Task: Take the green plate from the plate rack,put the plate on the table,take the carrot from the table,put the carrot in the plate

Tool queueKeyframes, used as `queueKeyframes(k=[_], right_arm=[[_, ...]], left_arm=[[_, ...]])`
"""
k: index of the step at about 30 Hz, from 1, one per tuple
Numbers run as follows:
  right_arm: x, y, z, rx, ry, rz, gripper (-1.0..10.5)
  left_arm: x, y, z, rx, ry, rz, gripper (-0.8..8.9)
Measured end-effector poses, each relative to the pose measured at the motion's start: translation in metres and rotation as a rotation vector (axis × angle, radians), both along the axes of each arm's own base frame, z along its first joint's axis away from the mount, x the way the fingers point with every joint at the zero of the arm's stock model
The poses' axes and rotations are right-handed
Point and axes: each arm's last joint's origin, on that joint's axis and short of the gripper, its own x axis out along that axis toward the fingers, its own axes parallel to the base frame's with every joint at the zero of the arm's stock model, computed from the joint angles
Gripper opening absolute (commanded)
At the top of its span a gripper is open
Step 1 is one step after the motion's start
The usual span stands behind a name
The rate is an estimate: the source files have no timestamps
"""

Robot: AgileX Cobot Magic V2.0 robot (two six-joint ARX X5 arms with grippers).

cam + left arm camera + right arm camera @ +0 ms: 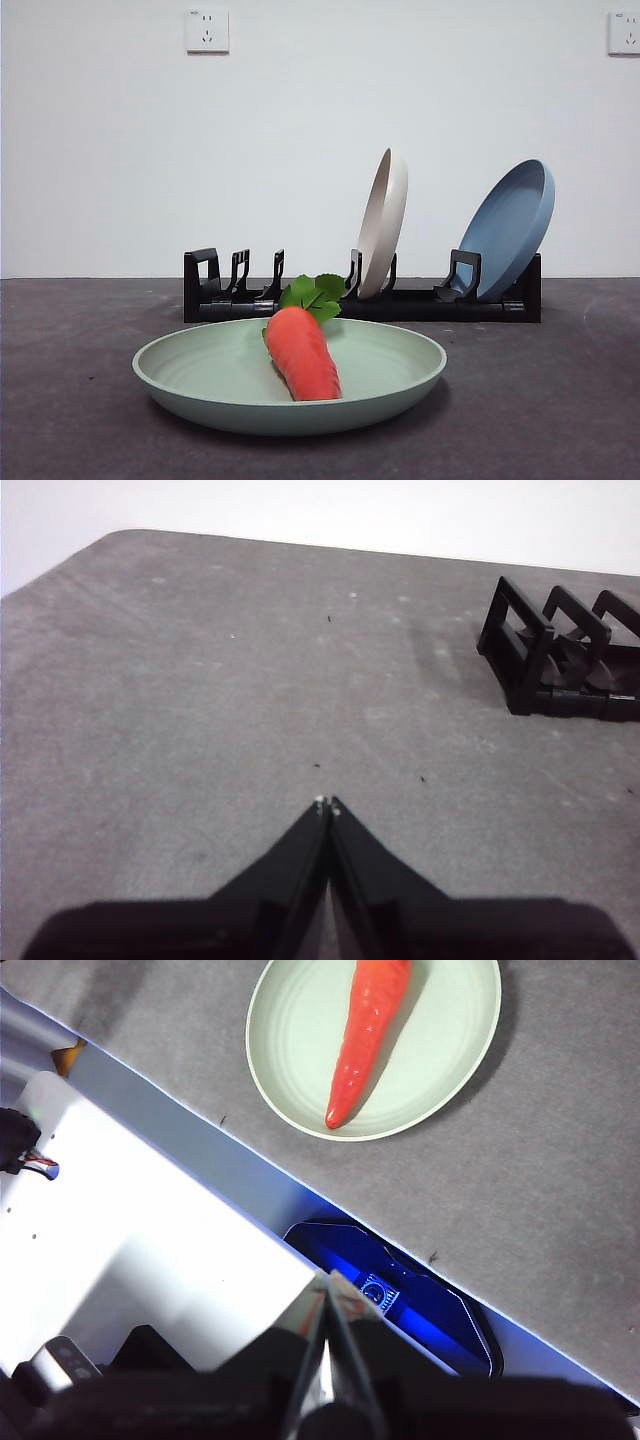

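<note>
The carrot [302,352] lay inside the green plate [200,372] on the table [540,400], before the plate rack [362,302]. Both were well clear of the right gripper [328,1282], jaws closed, empty. The left gripper [327,804], likewise closed and empty, hung over bare table near the rack's end.

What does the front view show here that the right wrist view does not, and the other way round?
Only the front view shows the rack behind the green plate, holding a cream plate and a blue plate, plus the carrot's leaves and the wall sockets. Only the right wrist view shows the right claw, shut and empty, hanging past the table's edge above the white robot base. Both show the carrot lying in the green plate on the table.
</note>
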Motion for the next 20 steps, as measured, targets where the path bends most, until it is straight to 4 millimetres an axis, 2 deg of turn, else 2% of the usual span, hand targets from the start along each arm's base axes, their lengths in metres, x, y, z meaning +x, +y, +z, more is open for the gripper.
queueKeyframes(k=[20], right_arm=[[-0.0001,-0.0002,0.0001,0.0,-0.002,0.0,0.0]], left_arm=[[-0.0003,0.0001,0.0005,0.001,-0.008,0.002,-0.03]])
